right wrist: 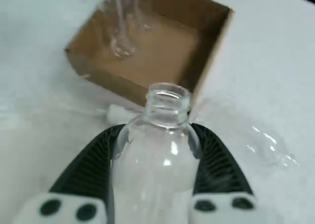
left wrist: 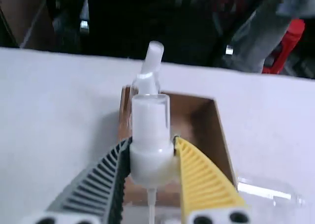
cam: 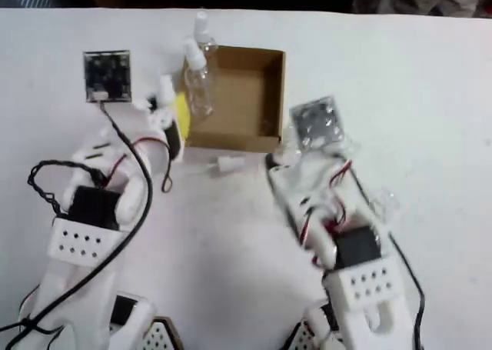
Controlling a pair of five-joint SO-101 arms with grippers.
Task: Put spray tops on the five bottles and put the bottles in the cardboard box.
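Note:
My left gripper (left wrist: 150, 147) is shut on a white spray top (left wrist: 150, 135) with its dip tube hanging down, just left of the cardboard box (left wrist: 206, 120). In the high view that gripper (cam: 175, 118) sits at the box's (cam: 261, 73) left wall. A clear bottle with a spray top (cam: 198, 81) leans inside the box. My right gripper (right wrist: 156, 129) is shut on a clear open-necked bottle (right wrist: 165, 150), at the box's (right wrist: 206, 47) near right corner, where the high view shows the gripper (cam: 275, 164).
A loose spray top (cam: 229, 164) lies on the table before the box, also in the right wrist view as a spray top (right wrist: 118, 114). A clear bottle (cam: 383, 201) lies right of my right arm. Another topped bottle (cam: 202, 25) stands inside the box.

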